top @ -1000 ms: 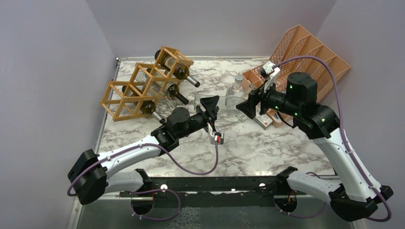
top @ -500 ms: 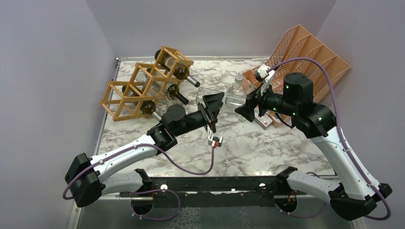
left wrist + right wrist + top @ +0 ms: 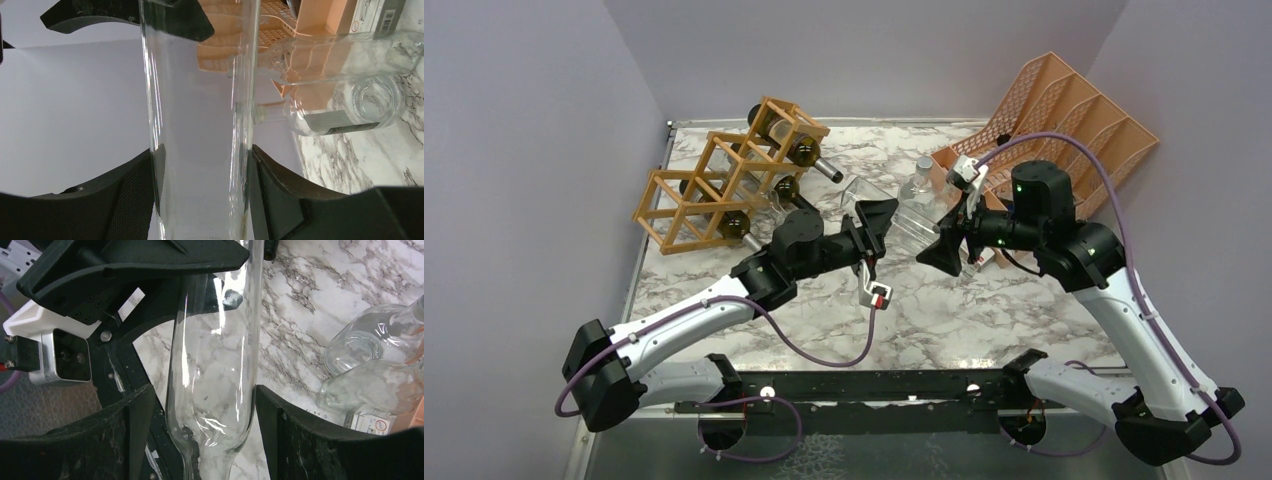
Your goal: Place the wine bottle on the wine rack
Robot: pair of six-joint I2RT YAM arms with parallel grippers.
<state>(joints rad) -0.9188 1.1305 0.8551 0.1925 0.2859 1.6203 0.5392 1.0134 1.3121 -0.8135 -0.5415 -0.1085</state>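
Both arms had drawn closer together than a second before, and the right gripper had dropped lower toward the left one. On the marble table, the wine rack stood at the far left with dark bottles lying in its cells. The orange file organiser leaned at the far right. Between them, to the right of the rack and outside it, the clear wine bottle lay tilted. The left gripper clamped its body, both fingers pressed against the glass. The right gripper's jaws straddled the bottle near its shoulder, with a gap on one side. Other clear bottles sat beside the organiser.
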